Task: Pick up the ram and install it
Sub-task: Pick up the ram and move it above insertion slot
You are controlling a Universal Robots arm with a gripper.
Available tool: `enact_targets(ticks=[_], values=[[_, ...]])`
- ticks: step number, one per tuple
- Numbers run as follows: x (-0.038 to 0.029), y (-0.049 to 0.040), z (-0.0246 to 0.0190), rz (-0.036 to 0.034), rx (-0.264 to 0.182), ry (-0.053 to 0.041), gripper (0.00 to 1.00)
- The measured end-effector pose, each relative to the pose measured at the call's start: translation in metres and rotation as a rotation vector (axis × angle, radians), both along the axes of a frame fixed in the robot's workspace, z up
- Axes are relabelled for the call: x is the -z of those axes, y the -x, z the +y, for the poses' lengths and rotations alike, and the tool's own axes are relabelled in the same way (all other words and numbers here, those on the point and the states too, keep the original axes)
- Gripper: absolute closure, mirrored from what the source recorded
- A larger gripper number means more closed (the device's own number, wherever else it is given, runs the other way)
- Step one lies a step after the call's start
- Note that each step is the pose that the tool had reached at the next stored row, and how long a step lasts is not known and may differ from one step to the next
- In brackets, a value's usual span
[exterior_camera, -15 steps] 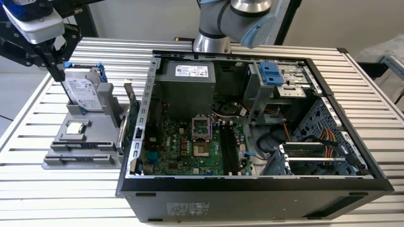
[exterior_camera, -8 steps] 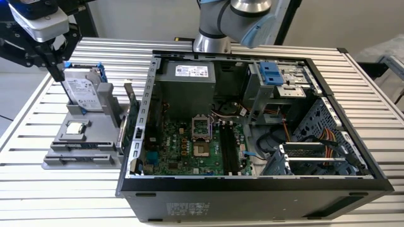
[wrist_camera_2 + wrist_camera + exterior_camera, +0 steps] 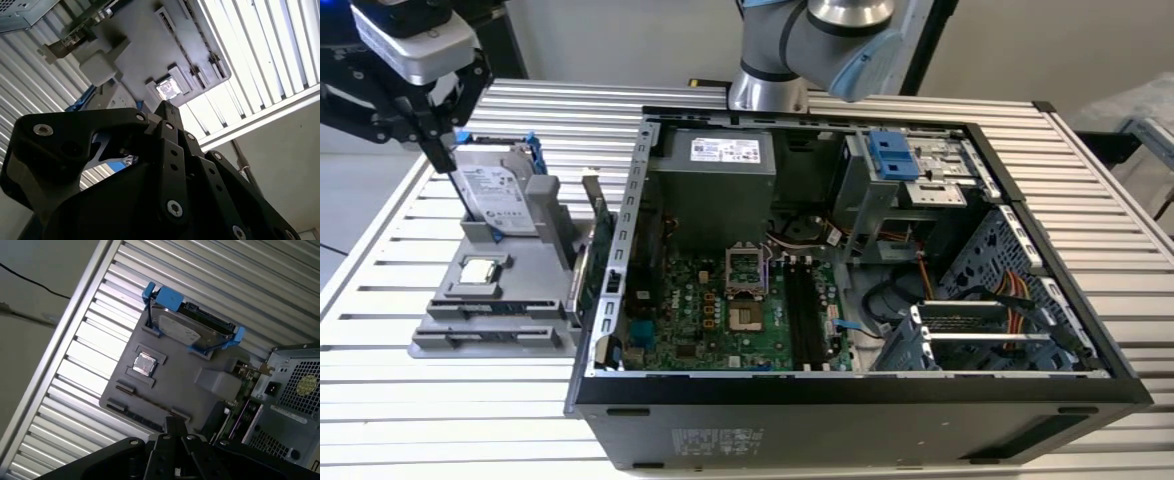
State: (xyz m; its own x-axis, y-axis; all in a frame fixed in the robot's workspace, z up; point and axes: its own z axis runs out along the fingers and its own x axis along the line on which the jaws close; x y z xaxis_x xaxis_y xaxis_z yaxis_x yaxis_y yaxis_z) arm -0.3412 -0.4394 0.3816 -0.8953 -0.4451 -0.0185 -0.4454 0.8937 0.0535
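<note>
My gripper (image 3: 438, 150) hangs over the far end of a grey fixture (image 3: 454, 335) at the exterior view's left, just above an upright hard drive (image 3: 500, 195) in a blue frame. Its black fingers meet at the tips in both wrist views (image 3: 167, 109) (image 3: 175, 424), shut with nothing between them. A thin dark strip (image 3: 137, 416) lies in a long slot along the fixture's edge and looks like the ram, seen edge-on; it shows faintly in the exterior view (image 3: 494, 315). The motherboard's long black slots (image 3: 803, 315) lie inside the open computer case (image 3: 854, 395).
A square processor chip (image 3: 480, 270) sits in a pocket of the fixture. A green expansion card (image 3: 594, 240) stands between the fixture and the case wall. The case holds a power supply (image 3: 714, 165), a blue drive bay (image 3: 894, 155) and loose cables (image 3: 1014, 295). The arm's base (image 3: 774, 60) rises behind the case.
</note>
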Motion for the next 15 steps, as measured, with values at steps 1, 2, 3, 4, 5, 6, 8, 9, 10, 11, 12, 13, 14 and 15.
enact_targets(ticks=[1, 2, 3, 4, 5, 6, 8, 9, 10, 11, 12, 13, 14, 15], values=[[0.0, 0.0, 0.0, 0.0, -0.01, -0.0001, 1.0], [0.0, 0.0, 0.0, -0.0001, -0.02, -0.0001, 1.0], [0.0, 0.0, 0.0, 0.0, -0.03, -0.0001, 1.0], [0.0, 0.0, 0.0, 0.0, -0.039, 0.0, 1.0], [0.0, 0.0, 0.0, 0.0, -0.049, 0.0, 1.0], [0.0, 0.0, 0.0, 0.0, -0.059, -0.0001, 1.0], [0.0, 0.0, 0.0, 0.0, -0.079, -0.0001, 1.0], [0.0, 0.0, 0.0, 0.0, -0.088, -0.0001, 1.0], [0.0, 0.0, 0.0, 0.0, -0.098, -0.0001, 1.0], [0.0, 0.0, 0.0, 0.0, -0.109, 0.0, 1.0], [0.0, 0.0, 0.0, 0.0, -0.119, 0.0, 1.0], [0.0, 0.0, 0.0, 0.0, -0.129, -0.0001, 1.0], [0.0, 0.0, 0.0, 0.0, -0.139, 0.0, 1.0], [0.0, 0.0, 0.0, 0.0, -0.149, 0.0, 1.0]])
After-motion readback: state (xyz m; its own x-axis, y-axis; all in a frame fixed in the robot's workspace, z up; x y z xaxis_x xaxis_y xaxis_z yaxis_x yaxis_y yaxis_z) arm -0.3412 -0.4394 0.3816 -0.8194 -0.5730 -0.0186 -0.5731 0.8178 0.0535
